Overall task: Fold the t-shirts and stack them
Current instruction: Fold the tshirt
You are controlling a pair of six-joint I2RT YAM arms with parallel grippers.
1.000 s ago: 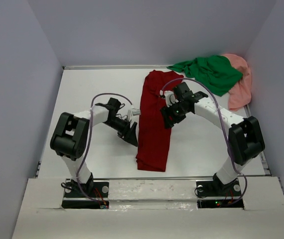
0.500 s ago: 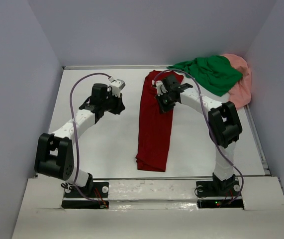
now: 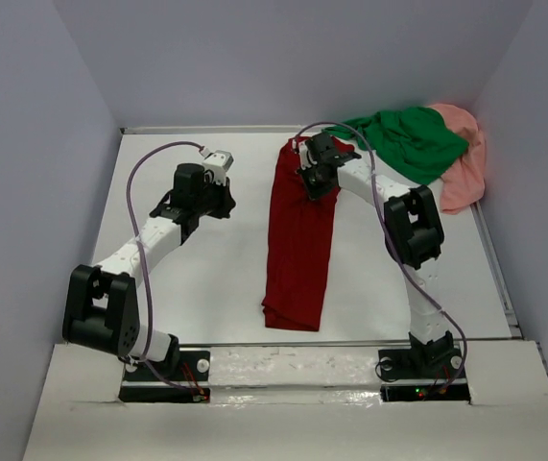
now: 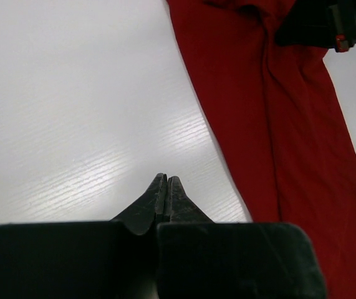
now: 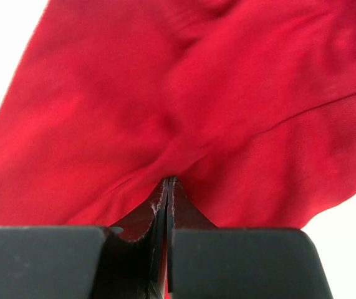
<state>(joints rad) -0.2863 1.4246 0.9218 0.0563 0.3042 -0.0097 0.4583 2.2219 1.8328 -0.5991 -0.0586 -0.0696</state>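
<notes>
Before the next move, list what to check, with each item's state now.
1. Right gripper pinching the dark red t-shirt: ok, cloth puckers where it closes.
2. Left gripper holding that shirt: not ok, shut on nothing above bare table, beside the shirt's edge.
3. Dark red t-shirt folded lengthwise: ok, a narrow strip.
4. Green t-shirt clear of the red one: cannot tell, their edges lie close.
5. Green t-shirt and salmon pink t-shirt folded: not ok, heaped in the far right corner.
</notes>
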